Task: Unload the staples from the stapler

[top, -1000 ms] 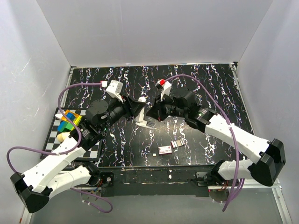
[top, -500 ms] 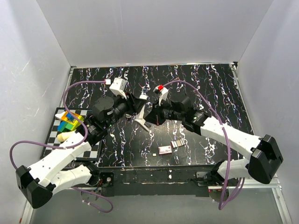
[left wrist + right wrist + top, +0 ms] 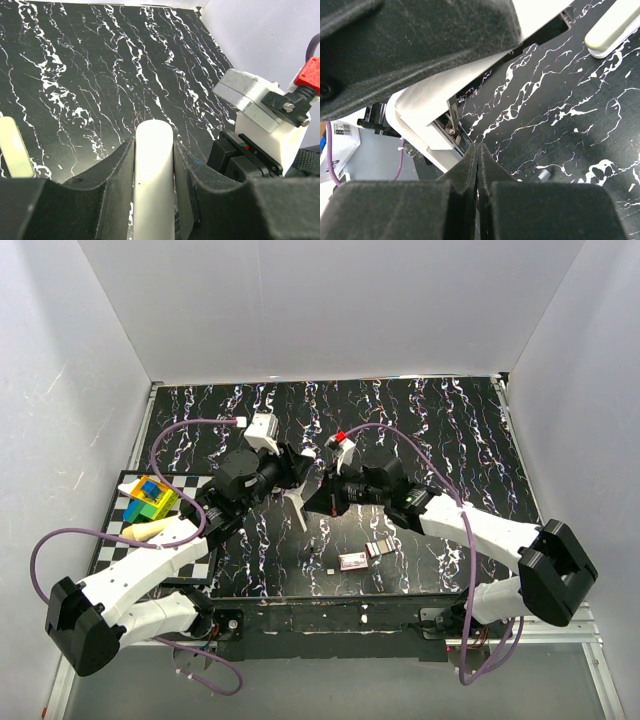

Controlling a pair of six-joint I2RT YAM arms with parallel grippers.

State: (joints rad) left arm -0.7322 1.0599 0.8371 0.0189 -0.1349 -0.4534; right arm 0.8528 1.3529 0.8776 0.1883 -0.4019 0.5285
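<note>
Left gripper (image 3: 153, 150) is clamped on the white stapler (image 3: 298, 508) at frame centre in the top view, where both wrists crowd over it and hide most of it. Right gripper (image 3: 478, 150) has its fingers pressed together with nothing visible between them, tips just beside the stapler's open metal channel. Staples (image 3: 378, 549) lie on the table (image 3: 430, 420) lower centre-right, just beside a pink-and-white box (image 3: 352, 561); coloured blocks (image 3: 148, 502) sit on a chequered board (image 3: 115, 540) at far left.
</note>
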